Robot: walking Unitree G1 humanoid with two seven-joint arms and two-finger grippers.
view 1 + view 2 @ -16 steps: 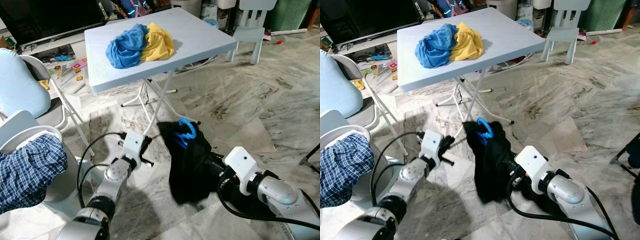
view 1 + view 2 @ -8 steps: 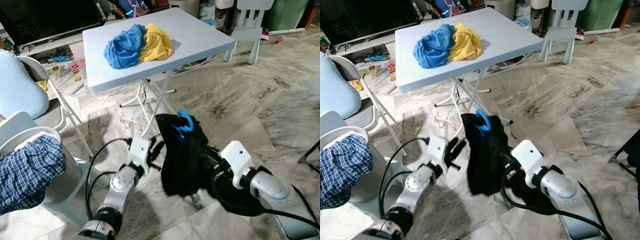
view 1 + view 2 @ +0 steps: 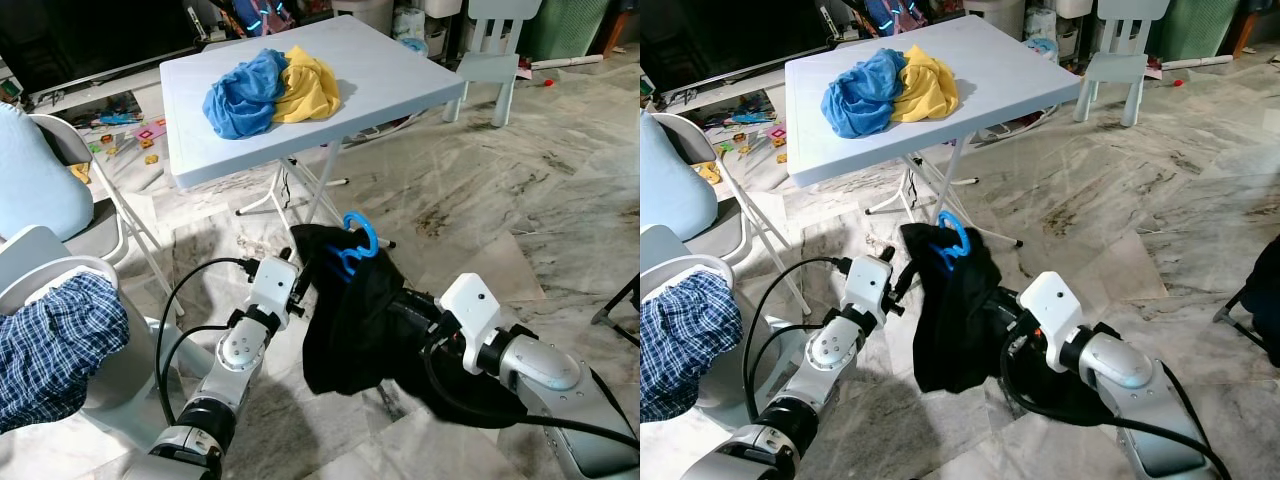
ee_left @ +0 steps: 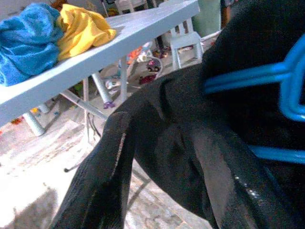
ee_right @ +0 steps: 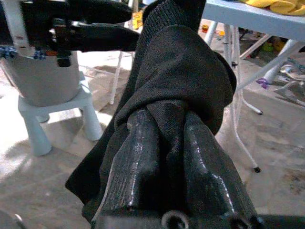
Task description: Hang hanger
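The right claw [image 5: 164,143] is clamped on a fold of the black garment [image 3: 355,320], with one finger on each side of the cloth. The garment hangs on a blue hanger [image 3: 357,240], whose hook stands above the collar. Garment and hanger are held above the marble floor [image 3: 500,190], in front of the folding table's legs and below its tabletop [image 3: 400,70].

The left claw [image 4: 157,157] has its fingers apart. One finger lies against the garment's upper edge, just beside the hanger's blue bar; the other is clear of the cloth.

A blue cloth [image 3: 240,95] and a yellow cloth [image 3: 308,85] lie bunched together on the tabletop. A plaid shirt [image 3: 50,345] is heaped in a grey-white bin [image 3: 45,265] at the robot's left.
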